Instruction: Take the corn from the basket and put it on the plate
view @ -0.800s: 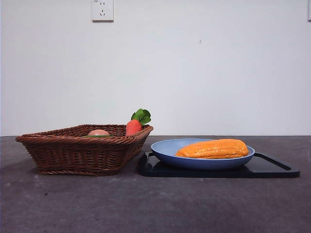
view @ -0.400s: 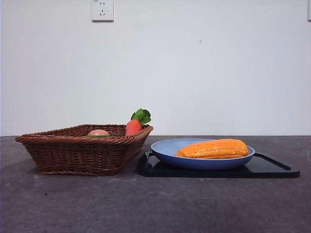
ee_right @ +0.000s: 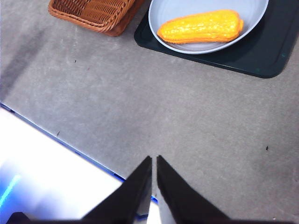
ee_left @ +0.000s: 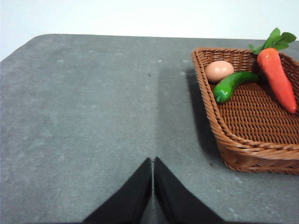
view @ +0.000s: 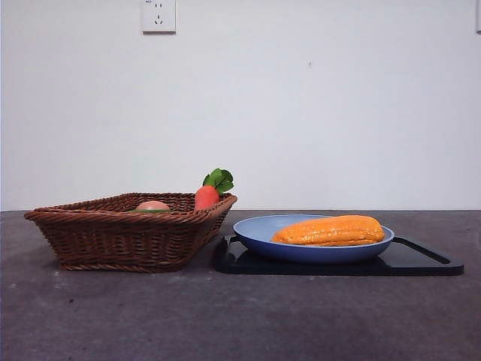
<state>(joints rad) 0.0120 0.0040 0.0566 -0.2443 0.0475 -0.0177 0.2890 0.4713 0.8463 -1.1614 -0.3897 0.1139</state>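
The orange-yellow corn [view: 329, 231] lies lengthwise in the light-blue plate [view: 255, 229], which rests on a black tray. From the right wrist the corn [ee_right: 201, 27] and plate [ee_right: 164, 11] show well ahead of my right gripper [ee_right: 153, 161], which is shut and empty over bare table near its front edge. The brown wicker basket [view: 113, 237] stands left of the plate. My left gripper [ee_left: 153, 163] is shut and empty above the table, apart from the basket [ee_left: 233, 140]. Neither arm shows in the front view.
The basket holds a carrot [ee_left: 279, 77] with green leaves, a green pepper [ee_left: 231, 85] and a small peach-orange egg [ee_left: 219, 71]. The black tray [view: 421, 262] lies under the plate. A bright white strip [ee_right: 42, 163] runs past the table's edge under my right gripper.
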